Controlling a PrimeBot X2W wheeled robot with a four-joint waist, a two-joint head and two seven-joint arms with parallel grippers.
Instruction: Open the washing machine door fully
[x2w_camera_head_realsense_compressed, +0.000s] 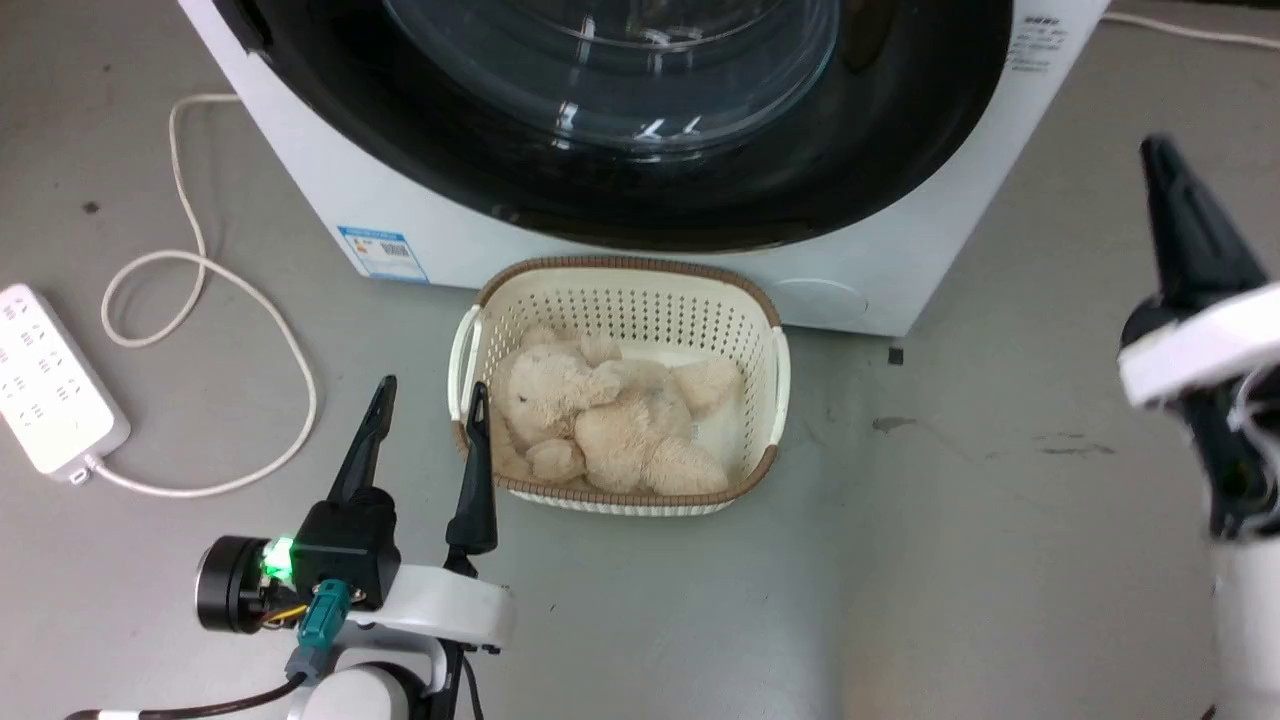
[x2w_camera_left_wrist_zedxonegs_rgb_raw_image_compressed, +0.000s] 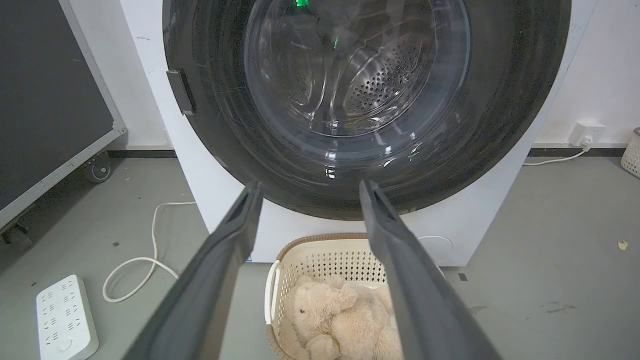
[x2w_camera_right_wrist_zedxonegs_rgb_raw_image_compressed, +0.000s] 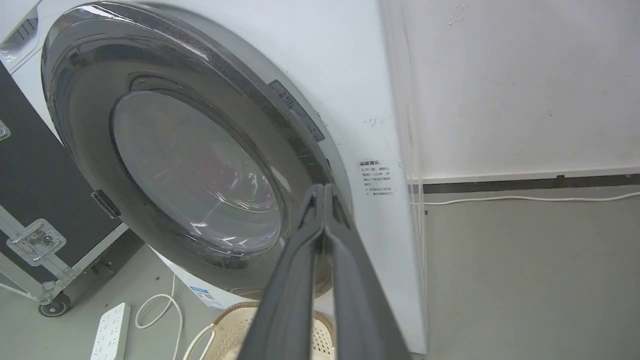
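The washing machine (x2w_camera_head_realsense_compressed: 330, 190) is a white box, and its round glossy black door (x2w_camera_head_realsense_compressed: 620, 200) stands slightly ajar, its left edge away from the front. A clear glass window (x2w_camera_left_wrist_zedxonegs_rgb_raw_image_compressed: 355, 75) bulges at the door's centre, showing the perforated drum behind. A small handle recess (x2w_camera_left_wrist_zedxonegs_rgb_raw_image_compressed: 180, 92) sits on the door's left rim. My left gripper (x2w_camera_head_realsense_compressed: 434, 385) is open and empty, low over the floor in front of the door (x2w_camera_left_wrist_zedxonegs_rgb_raw_image_compressed: 215, 140). My right gripper (x2w_camera_head_realsense_compressed: 1160, 150) is shut on nothing, raised at the machine's right. In its wrist view the right gripper (x2w_camera_right_wrist_zedxonegs_rgb_raw_image_compressed: 324, 186) points at the right rim of the door (x2w_camera_right_wrist_zedxonegs_rgb_raw_image_compressed: 85, 115).
A cream perforated basket (x2w_camera_head_realsense_compressed: 768, 360) with a beige plush toy (x2w_camera_head_realsense_compressed: 600, 410) stands on the floor against the machine's front. A white power strip (x2w_camera_head_realsense_compressed: 50, 385) and looped cable (x2w_camera_head_realsense_compressed: 290, 350) lie at the left. A black wheeled case (x2w_camera_right_wrist_zedxonegs_rgb_raw_image_compressed: 30, 200) stands left of the machine.
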